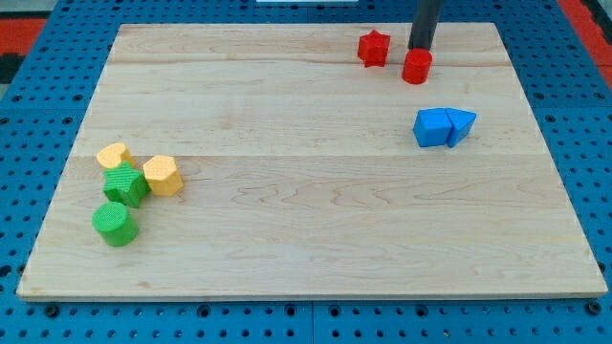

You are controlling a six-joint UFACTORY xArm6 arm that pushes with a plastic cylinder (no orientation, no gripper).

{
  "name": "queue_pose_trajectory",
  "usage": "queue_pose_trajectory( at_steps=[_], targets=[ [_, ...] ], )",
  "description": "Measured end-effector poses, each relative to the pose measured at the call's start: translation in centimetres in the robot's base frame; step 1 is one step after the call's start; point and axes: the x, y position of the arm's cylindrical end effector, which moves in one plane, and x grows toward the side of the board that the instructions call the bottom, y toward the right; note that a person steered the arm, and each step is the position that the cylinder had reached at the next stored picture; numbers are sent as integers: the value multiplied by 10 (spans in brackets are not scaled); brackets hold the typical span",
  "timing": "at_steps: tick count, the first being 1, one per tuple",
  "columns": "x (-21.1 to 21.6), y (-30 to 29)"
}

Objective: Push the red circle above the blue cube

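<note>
My tip (420, 49) touching red circle (417, 68) from 12 o'clock, holding nothing. Circle already at 12 o'clock of blue cube (433, 127), near but apart. Little left, judging by layout.

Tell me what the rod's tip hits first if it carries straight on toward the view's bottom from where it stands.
My tip sits just above the red circle, apparently touching it, so that comes first. Beyond it lies the blue cube, though depth is hard to judge.
</note>
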Motion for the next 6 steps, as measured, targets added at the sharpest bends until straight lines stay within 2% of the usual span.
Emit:
queue_pose_trajectory(
  at_steps=[2, 4, 5, 6],
  targets=[
    [21, 2],
    [77, 7],
    [82, 7],
    [37, 12]
  ],
)
